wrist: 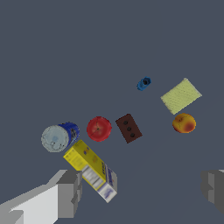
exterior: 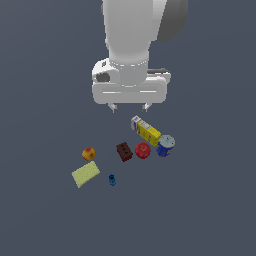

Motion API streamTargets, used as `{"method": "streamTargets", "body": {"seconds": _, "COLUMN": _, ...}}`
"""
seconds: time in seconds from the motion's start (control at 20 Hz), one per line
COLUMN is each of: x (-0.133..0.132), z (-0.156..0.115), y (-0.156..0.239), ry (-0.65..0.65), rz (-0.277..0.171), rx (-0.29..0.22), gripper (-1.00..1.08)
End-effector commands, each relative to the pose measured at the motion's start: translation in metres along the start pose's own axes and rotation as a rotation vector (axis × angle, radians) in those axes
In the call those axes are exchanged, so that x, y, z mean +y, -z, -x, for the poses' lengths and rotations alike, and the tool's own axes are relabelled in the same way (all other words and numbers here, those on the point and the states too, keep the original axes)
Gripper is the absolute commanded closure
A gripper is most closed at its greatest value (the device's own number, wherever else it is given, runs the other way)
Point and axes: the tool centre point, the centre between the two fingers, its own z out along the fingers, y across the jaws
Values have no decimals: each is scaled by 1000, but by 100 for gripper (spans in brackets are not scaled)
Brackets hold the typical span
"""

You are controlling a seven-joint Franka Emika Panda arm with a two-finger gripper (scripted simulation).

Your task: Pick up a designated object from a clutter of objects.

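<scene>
The designated object is the long yellow box [exterior: 145, 130] [wrist: 92, 169] with a white-grey end, lying flat on the floor among the clutter of objects. My gripper [exterior: 130, 107] [wrist: 142, 188] hangs open above and just behind the box's white end, holding nothing. One finger [wrist: 69, 191] shows close beside the box's white end in the wrist view, the other finger [wrist: 213, 188] far off to the side. A blue-white can [exterior: 165, 145] [wrist: 59, 136] touches the box's yellow end.
A red round fruit [exterior: 143, 150] [wrist: 99, 128] and a dark-brown block [exterior: 124, 151] [wrist: 128, 128] sit near the box. Farther off lie an orange-red fruit [exterior: 89, 154] [wrist: 184, 123], a pale-yellow pad [exterior: 85, 174] [wrist: 180, 96] and a tiny blue piece [exterior: 112, 179] [wrist: 144, 83].
</scene>
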Motion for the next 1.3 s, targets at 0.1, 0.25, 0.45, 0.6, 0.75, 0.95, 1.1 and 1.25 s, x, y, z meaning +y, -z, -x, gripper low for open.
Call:
{"method": "streamTargets", "body": {"seconds": 0.1, "x": -1, "z": 0, "y": 1, "ry": 5, "rz": 0, "rx": 2, "gripper": -92}}
{"method": "streamTargets", "body": {"seconds": 0.25, "x": -7, "z": -1, "y": 4, "ry": 29, "rz": 1, "rx": 13, "gripper": -92}}
{"method": "streamTargets", "body": {"seconds": 0.45, "x": -14, "z": -2, "y": 9, "ry": 59, "rz": 3, "rx": 28, "gripper": -92}}
{"method": "streamTargets", "body": {"seconds": 0.6, "x": -14, "z": -2, "y": 9, "ry": 59, "rz": 3, "rx": 28, "gripper": -92}}
{"method": "streamTargets", "body": {"seconds": 0.75, "x": -15, "z": -2, "y": 6, "ry": 67, "rz": 3, "rx": 27, "gripper": -92}}
{"method": "streamTargets", "body": {"seconds": 0.95, "x": -19, "z": 1, "y": -5, "ry": 100, "rz": 6, "rx": 26, "gripper": -92}}
{"method": "streamTargets", "body": {"seconds": 1.1, "x": -23, "z": 4, "y": -18, "ry": 140, "rz": 9, "rx": 24, "gripper": -92}}
{"method": "streamTargets", "body": {"seconds": 1.25, "x": -29, "z": 10, "y": -36, "ry": 195, "rz": 12, "rx": 22, "gripper": -92}}
